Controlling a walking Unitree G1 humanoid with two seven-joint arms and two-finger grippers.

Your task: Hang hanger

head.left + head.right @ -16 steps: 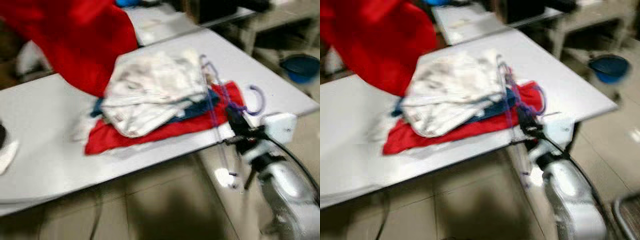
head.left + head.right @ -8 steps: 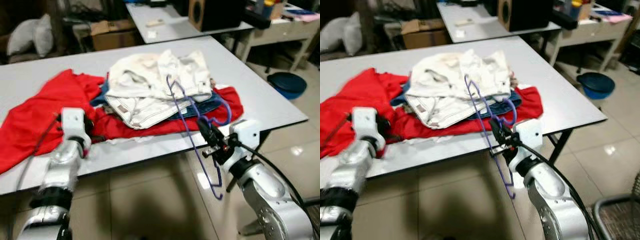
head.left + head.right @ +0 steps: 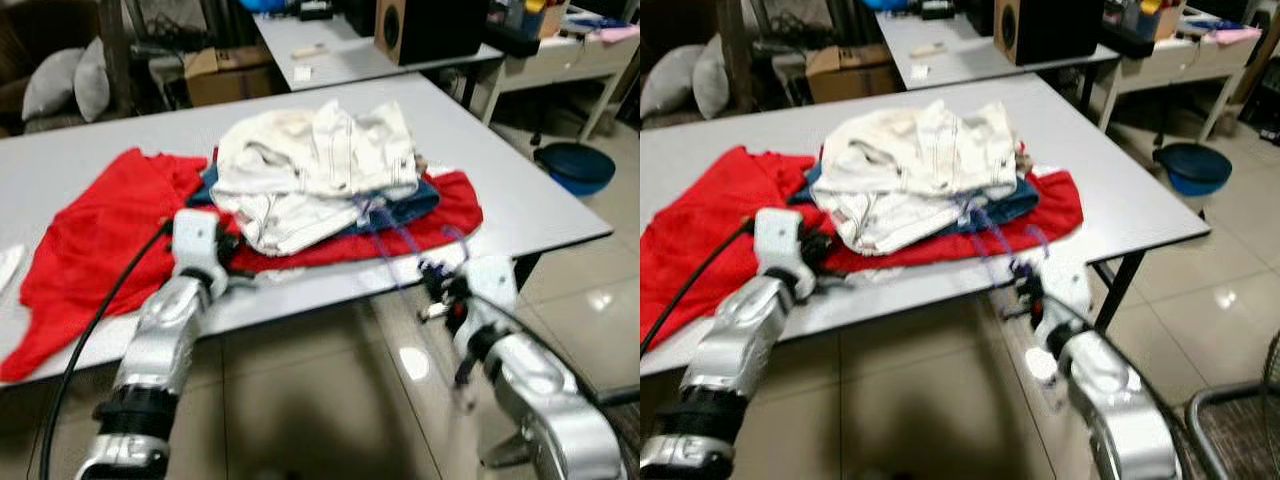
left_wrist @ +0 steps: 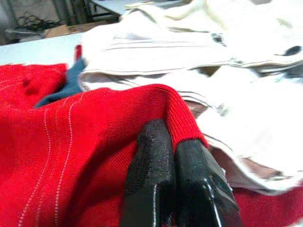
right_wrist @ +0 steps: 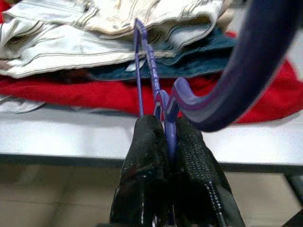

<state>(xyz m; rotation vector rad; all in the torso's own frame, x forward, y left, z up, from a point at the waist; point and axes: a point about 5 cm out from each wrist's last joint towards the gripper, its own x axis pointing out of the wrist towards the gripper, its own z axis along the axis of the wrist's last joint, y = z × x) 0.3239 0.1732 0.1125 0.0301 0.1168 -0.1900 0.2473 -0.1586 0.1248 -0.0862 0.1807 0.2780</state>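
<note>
Right wrist view looks straight down the right gripper [image 5: 163, 137], whose two black fingers [image 5: 144, 142] are pressed together on the thin bar of a purple plastic hanger [image 5: 151, 71]. The hanger's hook curls close past the lens, and its frame runs away toward the pile of clothes on the white table [image 3: 520, 190]. From where the head looks, that gripper sits just off the table's near edge, toward its right-hand corner, with the hanger reaching up over the edge onto the red cloth.

The pile lies around the middle of the table: a cream-white denim garment [image 3: 310, 160] on top, a dark blue one [image 3: 400, 205] under it, and a red garment [image 3: 450, 205] at the bottom, poking out toward the right edge. A larger red sweater [image 3: 100, 230] spreads out to the left side of the table and down toward the near edge.

The left gripper [image 4: 173, 142] is at the near edge of the table beside the pile. Its fingers [image 4: 151, 156] are closed side by side with a fold of the red knit pinched between them.

On the tiled floor beyond the table's right edge stands a blue basin [image 3: 573, 165]; what it holds cannot be made out. A cardboard box [image 3: 225, 70] sits behind the table.
</note>
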